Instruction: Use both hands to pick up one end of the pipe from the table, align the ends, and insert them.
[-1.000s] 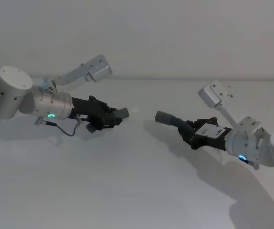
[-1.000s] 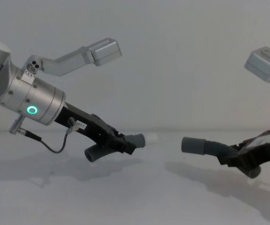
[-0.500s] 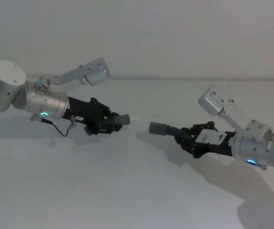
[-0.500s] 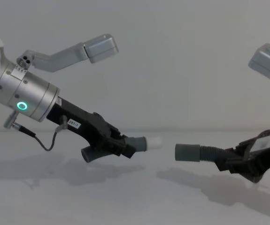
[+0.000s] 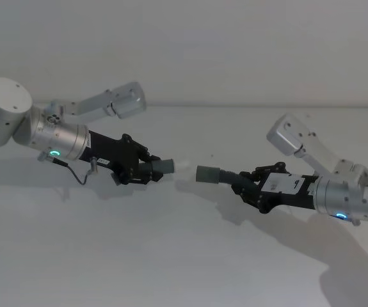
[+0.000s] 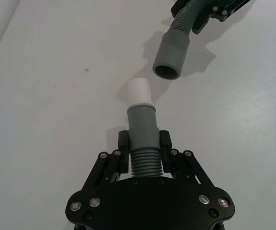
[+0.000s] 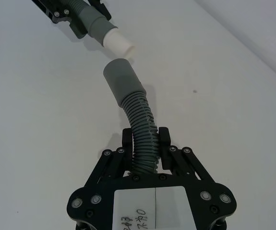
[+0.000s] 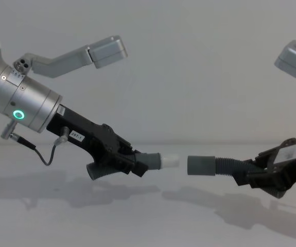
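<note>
— Where is the left gripper?
— Held above the table, left of centre; its fingers are clamped on the ribbed part of the left hose piece; the whitish tip points right.
— And the right gripper?
— Opposite; closed around the right hose piece; its grey cuff faces the tip; near, not touching.

So the left hose piece, ribbed dark grey with a whitish tip, and the right hose piece, open grey cuff, are held mid-frame above the table. They're roughly level, ends facing, small gap between, not touching.
</note>
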You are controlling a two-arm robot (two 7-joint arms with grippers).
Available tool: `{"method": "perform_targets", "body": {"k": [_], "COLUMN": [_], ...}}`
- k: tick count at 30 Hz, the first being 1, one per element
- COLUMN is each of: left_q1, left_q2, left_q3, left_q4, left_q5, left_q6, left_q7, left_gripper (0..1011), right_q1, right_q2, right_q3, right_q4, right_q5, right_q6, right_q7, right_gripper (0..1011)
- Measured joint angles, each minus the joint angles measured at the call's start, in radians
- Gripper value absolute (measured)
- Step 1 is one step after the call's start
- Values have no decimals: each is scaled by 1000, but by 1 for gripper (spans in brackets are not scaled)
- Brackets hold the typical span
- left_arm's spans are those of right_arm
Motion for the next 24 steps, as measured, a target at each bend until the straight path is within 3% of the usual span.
{"method": "perform_targets", "body": {"k": [24], "left_q1": [-10], "left_q2": [-1], "left_q3": [21], "left_q4": [10], "left_q5": [-25], "left_q6": [-21], "left_q7": [-32], "left_gripper": [366], "right_q1": [17], "right_q2": [11], "right_q3": [-26], "right_q4": [1], "right_q5": [15], "right_q6": [5], "right_q7": [11], "right_gripper": [305]}}
